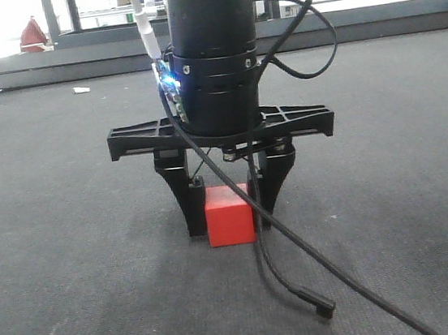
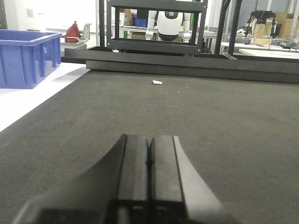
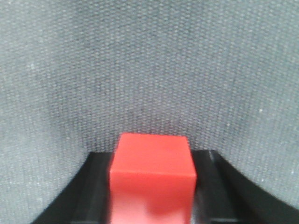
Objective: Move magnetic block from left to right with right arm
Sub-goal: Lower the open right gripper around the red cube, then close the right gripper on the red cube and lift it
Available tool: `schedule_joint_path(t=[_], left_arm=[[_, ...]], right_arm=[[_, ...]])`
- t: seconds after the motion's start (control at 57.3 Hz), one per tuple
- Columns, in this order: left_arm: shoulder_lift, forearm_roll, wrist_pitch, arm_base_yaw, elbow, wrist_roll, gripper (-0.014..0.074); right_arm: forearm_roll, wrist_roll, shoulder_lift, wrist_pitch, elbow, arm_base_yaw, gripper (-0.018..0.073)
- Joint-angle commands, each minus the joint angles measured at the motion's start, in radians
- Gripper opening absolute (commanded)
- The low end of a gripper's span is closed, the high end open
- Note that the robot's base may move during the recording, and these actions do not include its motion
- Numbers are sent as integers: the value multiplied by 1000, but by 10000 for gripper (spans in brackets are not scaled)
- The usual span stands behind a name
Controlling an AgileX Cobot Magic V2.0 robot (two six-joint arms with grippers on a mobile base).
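Observation:
The magnetic block (image 1: 229,214), a plain red cube, shows against the dark mat (image 1: 69,235) in the middle of the front view. My right gripper (image 1: 229,220) comes down on it from above, one black finger pressed to each side. In the right wrist view the block (image 3: 152,172) fills the gap between the two fingers (image 3: 93,186) of the right gripper (image 3: 152,156). I cannot tell whether the block touches the mat. My left gripper (image 2: 149,140) hovers well above bare mat, its fingers pressed together on nothing.
A loose black cable (image 1: 304,284) trails from the right arm across the mat in front of the block. A small white scrap (image 2: 157,82) lies far back on the mat. A blue crate (image 2: 25,56) stands off the mat's left edge, and a black rail (image 2: 187,67) borders the far side.

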Motion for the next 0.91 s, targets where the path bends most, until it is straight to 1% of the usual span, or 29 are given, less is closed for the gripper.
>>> schedule_joint_path(t=[0.0,0.174,0.331,0.436,0.611,0.733,0.803,0.89], left_arm=[[-12,-5,-86,0,8,0,-126],[-12,-5,-86,0,8,0,-126],[-12,-5,-86,0,8,0,-126],[-12,-5,-86,0,8,0,-126],[-12,-5,-86,0,8,0,-126],[-12,-5,-86,0,8,0,-126],[-12,-5,-86,0,8,0,-126],[-12,-5,-86,0,8,0,-126]], right_arm=[[1,-1,-51,-8,-33,0,223],[-3,-9,-84,-10,-32,0,223],[-14,-87,-152,-35,11,-17,223],[-20,-136,-230,-98,103,-51,223],[-57,-209,-397,-275,328,-133,223],[-67,-267,-549,-394,489,-224,223],[-59,-330,-642,-460,579,-288,223],[-39,-441,-740,-533,673,-366,223]])
